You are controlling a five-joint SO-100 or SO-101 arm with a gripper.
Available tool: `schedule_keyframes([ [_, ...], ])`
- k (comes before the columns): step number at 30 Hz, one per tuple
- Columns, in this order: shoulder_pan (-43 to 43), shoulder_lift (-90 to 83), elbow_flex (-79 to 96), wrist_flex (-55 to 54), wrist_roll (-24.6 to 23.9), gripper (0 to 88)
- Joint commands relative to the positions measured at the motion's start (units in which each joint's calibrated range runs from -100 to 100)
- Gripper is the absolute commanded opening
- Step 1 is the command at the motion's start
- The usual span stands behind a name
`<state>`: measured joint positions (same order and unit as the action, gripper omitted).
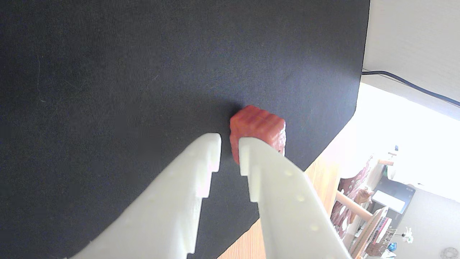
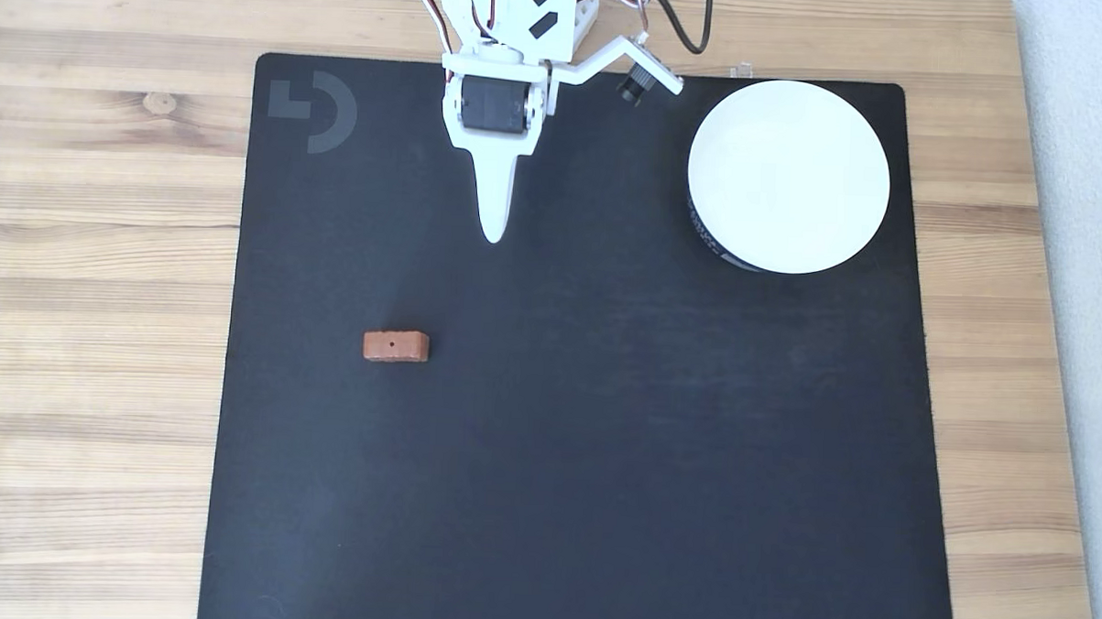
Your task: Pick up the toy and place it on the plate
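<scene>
The toy (image 2: 396, 345) is a small reddish-brown block lying flat on the black mat (image 2: 583, 439), left of centre in the fixed view, with a dark dot on its near side. My white gripper (image 2: 494, 234) hangs above the mat's upper middle, up and to the right of the toy and well apart from it. It is shut and holds nothing. In the wrist view the gripper (image 1: 230, 138) shows a thin slit between its fingertips, and the toy (image 1: 257, 124) lies just beyond them, partly hidden by the right finger. The white plate (image 2: 789, 176) stands empty at the mat's upper right.
The mat lies on a wooden table (image 2: 92, 330). The arm's base and cables (image 2: 680, 21) sit at the top edge. A grey strip (image 2: 1084, 273) runs down the right side. In the wrist view the mat's corner (image 1: 354, 108) is near the toy.
</scene>
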<state>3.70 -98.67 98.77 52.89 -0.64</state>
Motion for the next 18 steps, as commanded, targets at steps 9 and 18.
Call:
schedule_keyframes([
  [9, 2.8, -0.7, 0.7, 0.4, -0.1, 2.6],
  [18, 3.1, -0.3, -1.4, 0.5, -0.1, 2.6],
])
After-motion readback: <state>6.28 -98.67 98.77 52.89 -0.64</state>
